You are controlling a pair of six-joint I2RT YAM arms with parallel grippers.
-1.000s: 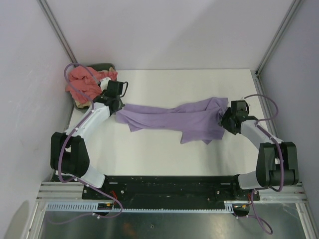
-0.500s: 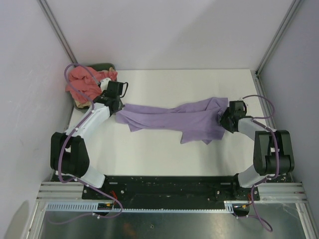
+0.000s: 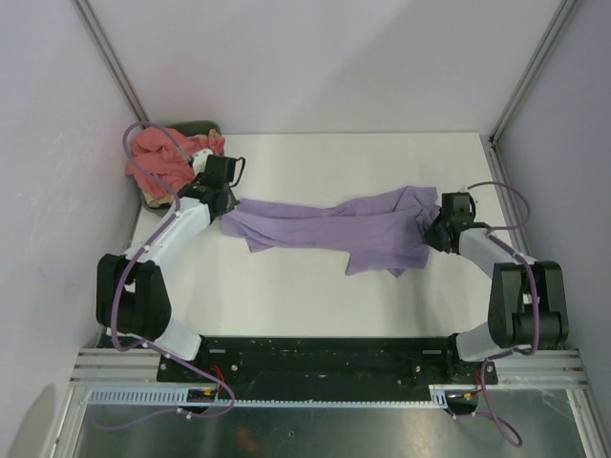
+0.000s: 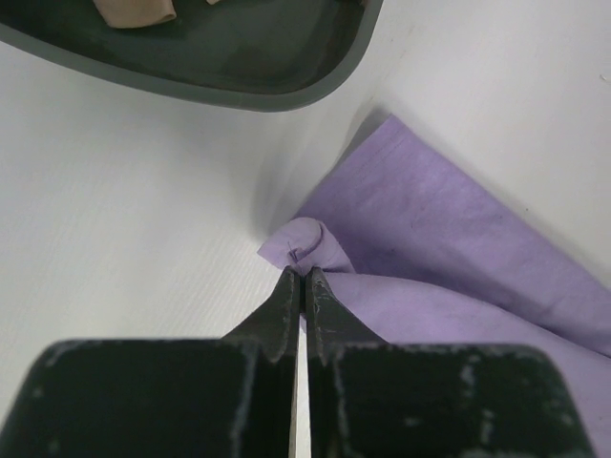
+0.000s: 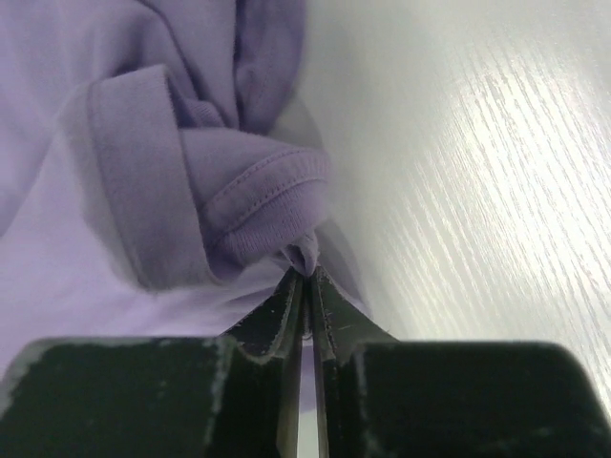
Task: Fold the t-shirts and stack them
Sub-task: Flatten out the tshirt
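Observation:
A lavender t-shirt (image 3: 329,229) lies stretched in a crumpled band across the middle of the white table. My left gripper (image 3: 225,205) is shut on its left end; in the left wrist view the closed fingertips (image 4: 304,275) pinch a small curl of purple cloth (image 4: 420,258). My right gripper (image 3: 434,232) is shut on its right end, where a hemmed fold (image 5: 239,200) bunches just ahead of the closed tips (image 5: 307,277). A salmon-pink t-shirt (image 3: 158,160) is heaped in the bin at the back left. A tan piece of cloth (image 4: 134,10) shows inside the bin.
The dark grey-green bin (image 3: 199,129) stands at the table's back left corner, its rim (image 4: 286,95) close behind my left gripper. Metal frame posts (image 3: 110,62) rise at both back corners. Pale walls close in the table on three sides.
The right gripper has moved in against the shirt's right end and closed on a fold of it. The left arm and the shirt's left end have stayed put.

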